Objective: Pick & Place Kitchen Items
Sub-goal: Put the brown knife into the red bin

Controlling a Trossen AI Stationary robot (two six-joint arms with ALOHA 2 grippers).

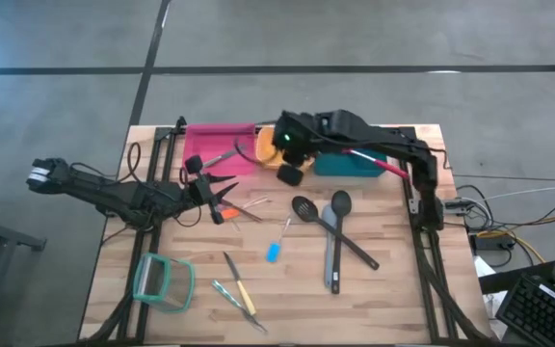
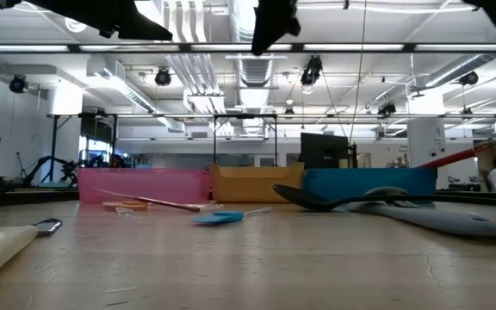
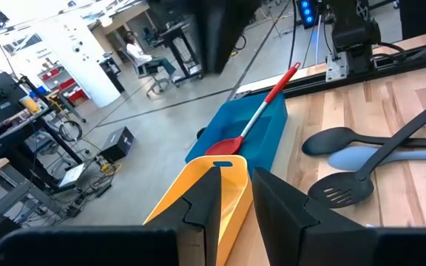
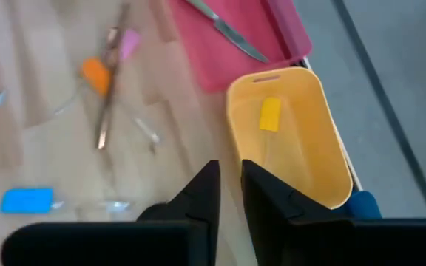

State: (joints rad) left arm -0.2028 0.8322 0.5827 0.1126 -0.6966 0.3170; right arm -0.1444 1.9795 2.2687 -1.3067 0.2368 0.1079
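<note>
A: Where is the right gripper (image 4: pixel 229 193)?

B: In the high view it sits top centre of the frame, above the orange bin (image 4: pixel 294 140). Its jaws stand nearly closed with a thin gap, and nothing is between them. A small yellow piece (image 4: pixel 270 114) lies inside that bin.

A: And the left gripper (image 3: pixel 231 198)?

B: Left of centre in the high view, near the pink bin (image 1: pixel 222 149). Its jaws are slightly parted and empty.

A: What lies in the bins?

B: A metal knife (image 4: pixel 224 31) rests in the pink bin, and a red-handled spatula (image 3: pixel 257 112) leans out of the blue bin (image 3: pixel 254 137).

A: And on the bench (image 1: pixel 374 299)?

B: Right of centre, a black slotted spoon (image 1: pixel 330 227) crosses a grey spoon (image 1: pixel 333 241). A small blue spatula (image 1: pixel 276 249) lies at centre. A slim yellow-handled tool and a slim teal-and-white-handled one lie lower centre, beside a teal-rimmed clear container (image 1: pixel 162 281) at lower left. An orange-handled tool (image 4: pixel 98 77) lies near the left gripper.
</note>
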